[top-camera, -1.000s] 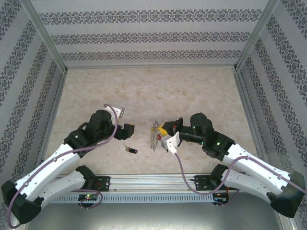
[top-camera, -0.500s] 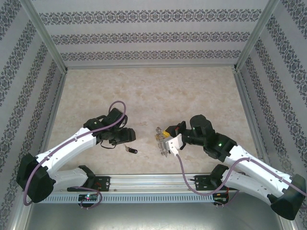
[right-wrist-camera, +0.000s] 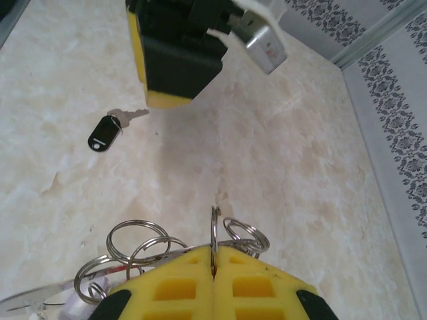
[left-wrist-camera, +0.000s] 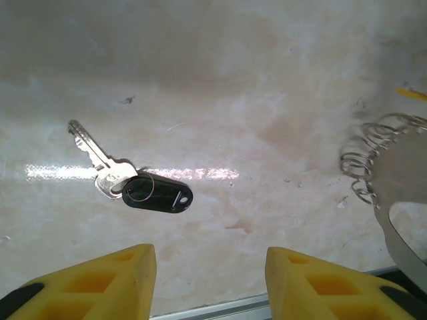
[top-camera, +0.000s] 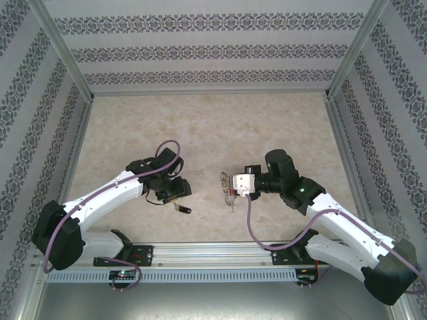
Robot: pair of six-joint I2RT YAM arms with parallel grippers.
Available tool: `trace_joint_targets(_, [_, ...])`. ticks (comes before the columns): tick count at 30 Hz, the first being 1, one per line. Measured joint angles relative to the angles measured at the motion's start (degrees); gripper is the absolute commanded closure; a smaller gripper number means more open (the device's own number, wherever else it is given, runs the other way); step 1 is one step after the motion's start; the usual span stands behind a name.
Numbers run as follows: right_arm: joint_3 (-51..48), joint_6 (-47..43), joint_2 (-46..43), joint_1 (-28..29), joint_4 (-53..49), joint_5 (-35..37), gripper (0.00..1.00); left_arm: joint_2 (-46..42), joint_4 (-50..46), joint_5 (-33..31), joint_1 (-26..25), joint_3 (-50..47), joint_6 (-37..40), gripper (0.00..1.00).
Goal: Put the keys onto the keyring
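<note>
While the right end effector is clenched on the keyring, pinching one thin wire loop upright between its yellow pads with the other silvery rings fanned out beside it, the key lies flat and ungrasped on the pale surface. It rests toward the near edge, a little left of centre, with its black head to the right and its silver blade pointing left and slightly far (a small split ring sits where head and blade meet). The left end effector hovers close over the key, released, its jaws wide apart with nothing between them. Seen from overhead, the keyring is held off to the right, apart from the key.

As I judge it, the step in hand is picking up the key, and no threading has been done yet. The next move calls for the left end effector to bring its jaws down astride the black head. It should then close across the narrow width, leaving the small ring end free to meet the held loop. A key this thin and flat may be awkward to lift off a hard surface, so a low, square approach looks wise.
</note>
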Motion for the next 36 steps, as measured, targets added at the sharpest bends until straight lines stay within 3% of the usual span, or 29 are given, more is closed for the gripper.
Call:
trace_joint_targets(7, [0.2,0.4,0.0,-1.4,-0.5,-0.7,1.0,5.2,-0.6,-0.5,-0.3,1.1,-2.7,0.5])
trace_joint_targets(8, [0.2,0.4,0.0,-1.4,-0.5,-0.7,1.0,6.3,-0.6,-0.7,-0.6,1.2,-1.9,0.57])
trace_joint_targets(12, [0.2,0.5,-0.4,-1.4,-0.5,-0.7,1.0,12.0,-2.1,-1.2,-2.1,3.6,4.6,0.67])
trace_joint_targets(21, [0.2,0.5,-4.3,-3.2,-1.4,-0.7,1.0,18.7,-8.0,-4.2,-3.0,7.9,16.7,0.65])
trace_joint_targets(27, [0.2,0.5,-4.5,-3.2,-1.5,-0.7,1.0,23.0,-8.5,-4.3,-4.2,7.9,20.1,0.66])
trace_joint_targets(31, [0.2,0.5,-4.5,-3.2,-1.6,-0.7,1.0,23.3,-9.1,-5.5,-4.7,7.9,21.5,0.78])
trace_joint_targets(36, [0.2,0.6,-4.5,-3.2,-1.7,-0.7,1.0,23.3,-9.0,-7.4,-4.7,7.4,22.5,0.77])
